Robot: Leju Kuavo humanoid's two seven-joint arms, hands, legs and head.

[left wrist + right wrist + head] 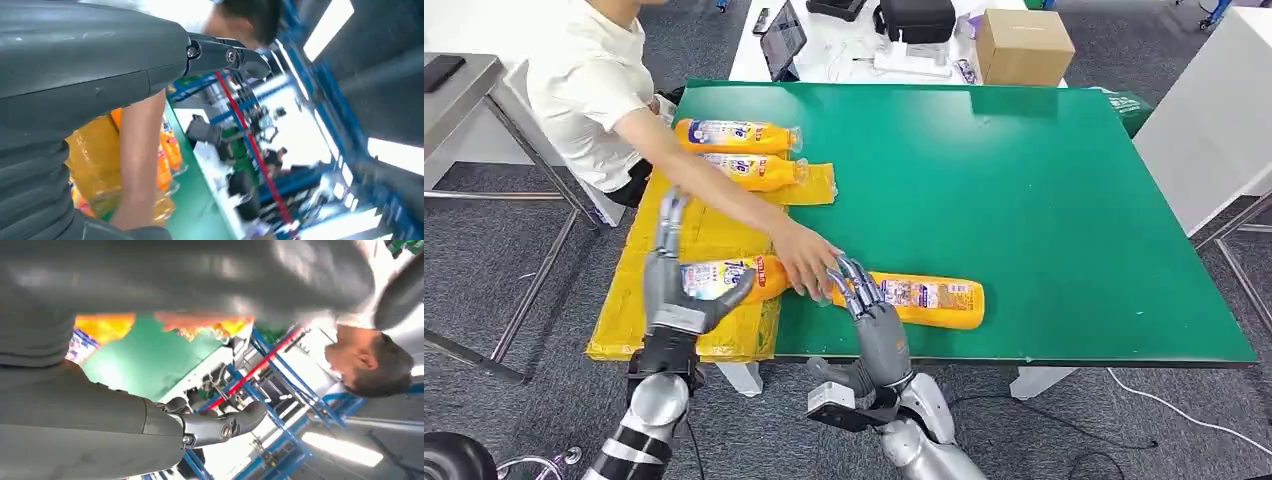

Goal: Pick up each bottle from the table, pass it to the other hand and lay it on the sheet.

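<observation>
The biggest worry is the person's hand (pixel 804 262), which reaches in across the yellow sheet (pixel 714 232) and rests right where the two near bottles meet. If either robot hand moves now it could bump that arm or pinch it, so waiting looks like the safe thing. The left hand (pixel 674 285) is up over the near end of the sheet with its fingers spread and its thumb out, well above the bottle on the sheet (pixel 724 277), and it holds nothing. That bottle could roll or slip if it is bumped, because the bottle is round and smooth. The right hand (pixel 869 310) is open, holding nothing, with its fingers well above the long bottle (pixel 929 298) that sits on the green desk (pixel 1044 200), just off the sheet's near corner. A push from those fingers could roll it toward the desk's near edge (which is very close). Two more bottles (pixel 739 136) lie side by side at the far end of the sheet, already done by the look of it. The bottles are shiny orange plastic with bright labels and clear caps. The sheet is thin, crinkly and yellow, and hangs over the desk's side. The desk top is flat, green and dull.
</observation>
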